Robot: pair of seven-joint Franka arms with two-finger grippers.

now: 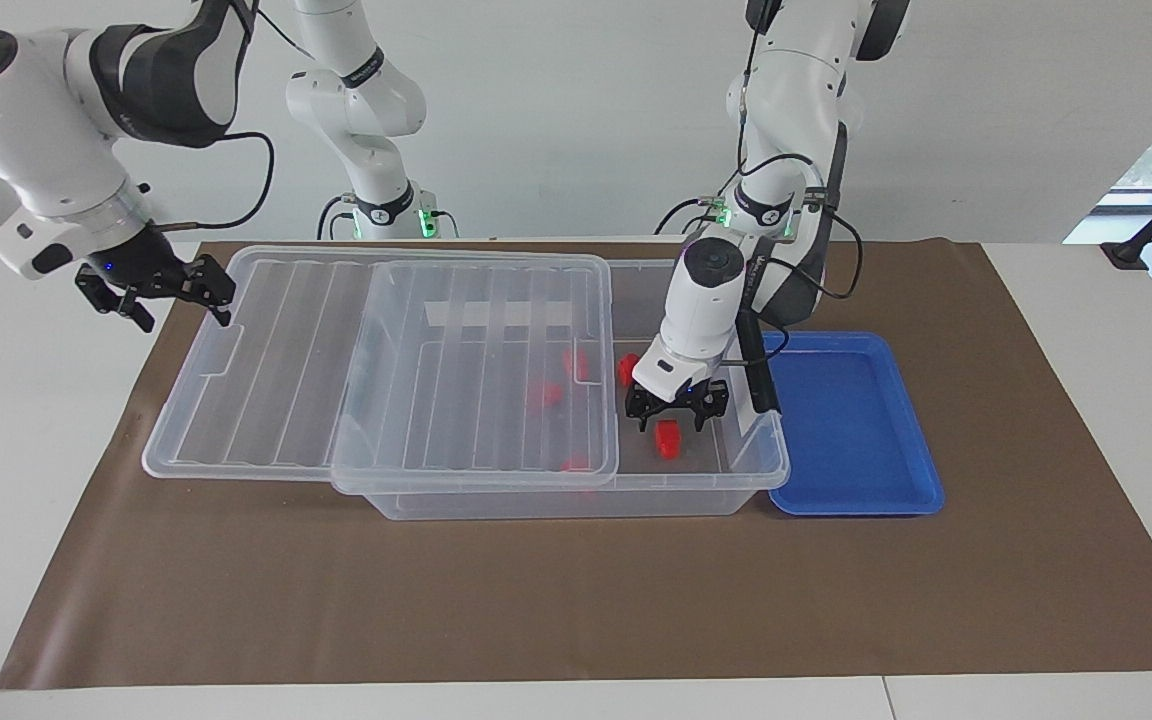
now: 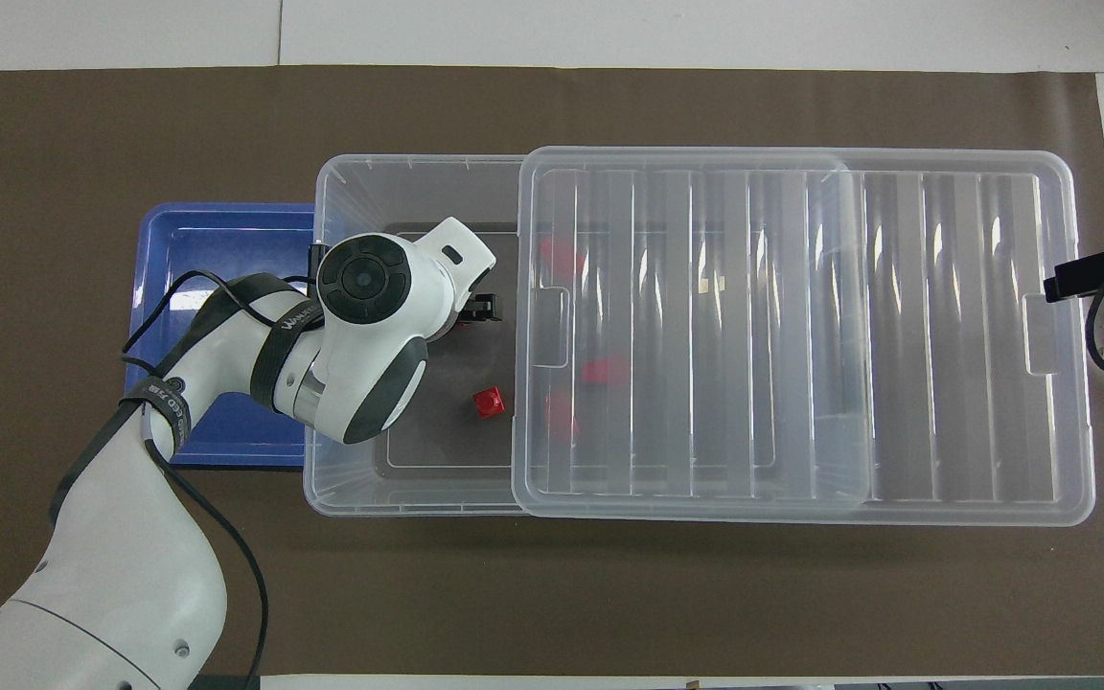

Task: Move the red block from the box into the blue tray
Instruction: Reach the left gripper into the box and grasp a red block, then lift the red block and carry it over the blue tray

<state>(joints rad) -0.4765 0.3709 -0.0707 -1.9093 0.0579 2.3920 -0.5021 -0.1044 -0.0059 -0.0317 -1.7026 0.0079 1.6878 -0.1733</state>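
A brown mat [image 1: 576, 600] covered the white table [image 1: 1086, 480], with a pale wall above. Writing on the left arm's wrist band was too small to read. The ribbed lid [image 1: 386, 370] lay slid aside over most of the box [image 1: 556, 498], and blurred red shapes showed through it. The left gripper [image 1: 673, 408] hung in the open part, fingers spread, just above the red block [image 1: 669, 439]. The blue tray [image 1: 861, 430] touched the box at the left arm's end. The right gripper [image 1: 161, 290] was moving at the lid's edge, fingers apart.
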